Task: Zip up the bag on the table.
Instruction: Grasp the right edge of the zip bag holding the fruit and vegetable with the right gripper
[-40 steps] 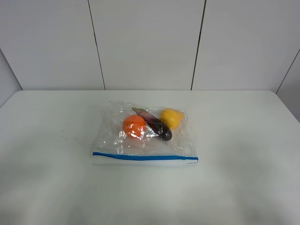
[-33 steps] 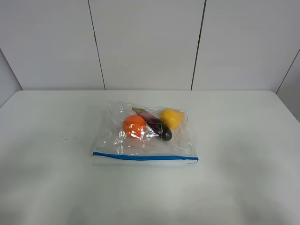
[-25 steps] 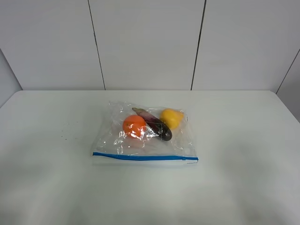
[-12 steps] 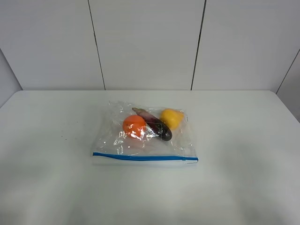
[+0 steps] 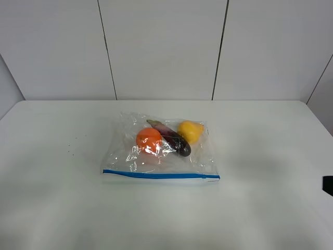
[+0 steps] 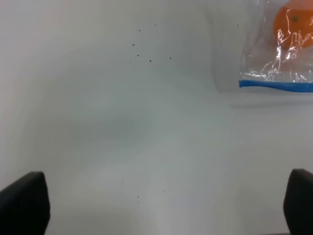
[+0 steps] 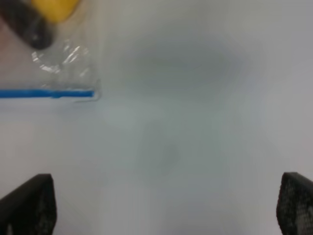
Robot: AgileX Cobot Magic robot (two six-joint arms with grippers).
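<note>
The clear crinkly bag [image 5: 160, 148] lies flat in the middle of the white table [image 5: 62, 208]. It holds an orange [image 5: 149, 140], a purple eggplant [image 5: 171, 138] and a yellow fruit [image 5: 191, 131]. Its blue zipper strip [image 5: 160, 175] runs along the near edge. My left gripper [image 6: 159, 208] is open and empty, with dark fingertips [image 6: 22, 203] wide apart, well to the side of the bag's corner [image 6: 276, 63]. My right gripper [image 7: 161, 208] is open and empty, off the other end of the zipper strip [image 7: 46, 93]. A dark part of the right arm [image 5: 328, 186] shows at the frame's right edge.
Small dark specks [image 6: 142, 51] dot the table left of the bag. A white panelled wall [image 5: 161, 47] stands behind the table's far edge. Bare tabletop lies on all sides of the bag.
A dark part of the right arm has come into the exterior view at the right edge. The bag has not moved.
</note>
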